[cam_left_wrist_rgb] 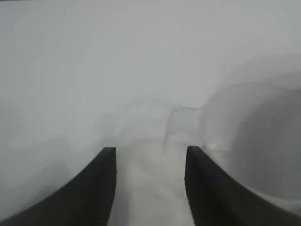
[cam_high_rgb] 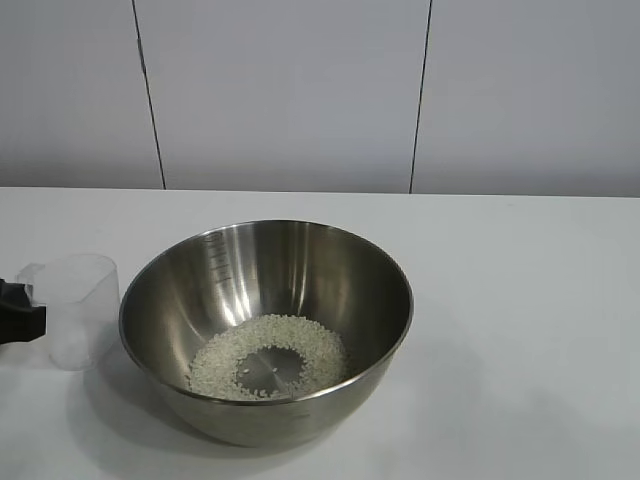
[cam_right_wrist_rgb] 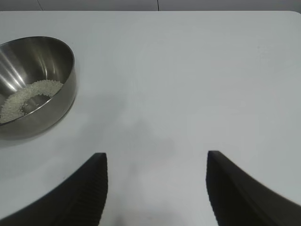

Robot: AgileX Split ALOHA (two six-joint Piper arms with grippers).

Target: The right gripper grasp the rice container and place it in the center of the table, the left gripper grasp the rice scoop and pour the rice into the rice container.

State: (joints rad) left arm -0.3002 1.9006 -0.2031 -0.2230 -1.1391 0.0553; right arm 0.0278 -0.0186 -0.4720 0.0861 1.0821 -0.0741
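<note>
The rice container [cam_high_rgb: 290,265], a big shiny steel bowl, stands in the middle of the white table [cam_high_rgb: 520,300] with a ring of rice [cam_high_rgb: 265,355] on its bottom. To its left the rice scoop [cam_high_rgb: 78,305], a clear plastic cup, stands upright and looks empty. My left gripper [cam_high_rgb: 30,318] pokes in at the far left edge, close to the cup's small tab. In the left wrist view that gripper [cam_left_wrist_rgb: 150,149] is open with nothing between its fingers, and the scoop [cam_left_wrist_rgb: 254,141] sits just beyond one fingertip. My right gripper [cam_right_wrist_rgb: 157,156] is open over bare table, well away from the container [cam_right_wrist_rgb: 61,103].
A pale panelled wall [cam_high_rgb: 290,90] runs behind the table's far edge. The right arm is outside the exterior view. Bare tabletop lies to the right of the bowl and in front of it.
</note>
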